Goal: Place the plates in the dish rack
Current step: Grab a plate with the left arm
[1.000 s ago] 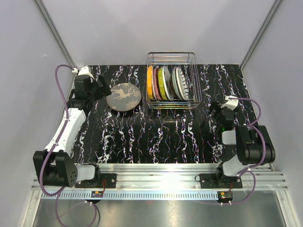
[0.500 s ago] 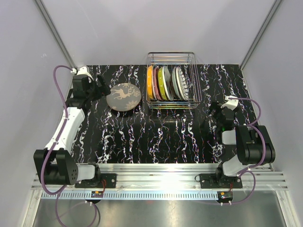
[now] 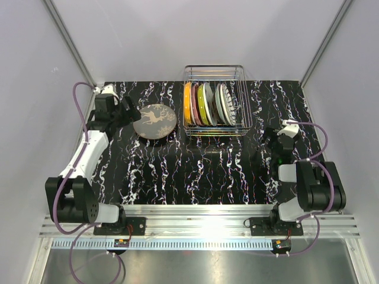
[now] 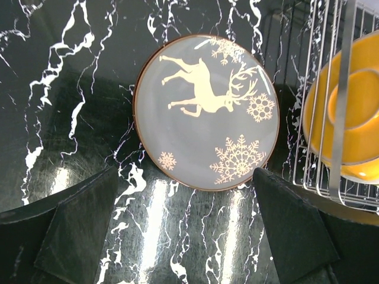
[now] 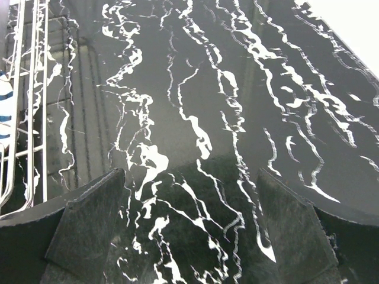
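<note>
One plate [image 4: 206, 112] lies flat on the black worktop [image 3: 195, 171] with white veins, just left of the dish rack [image 3: 214, 67]. It is round and grey, with a thin brown rim, a pale deer and some snowflakes on it. The other plates [image 3: 204, 104] stand on edge inside the wire rack, side by side; the leftmost is orange [image 3: 188, 105], and next to it is a pink one.

The left arm is stretched forward along the left side of the worktop. The left pincer [image 3: 127, 109] points at the deer plate, near its left rim, with the jaws wide apart and nothing between them. The right arm is folded close to its base. The right pincer [image 3: 267, 141] is low over the bare worktop, to the right of the rack, also wide apart and holding nothing.
</note>
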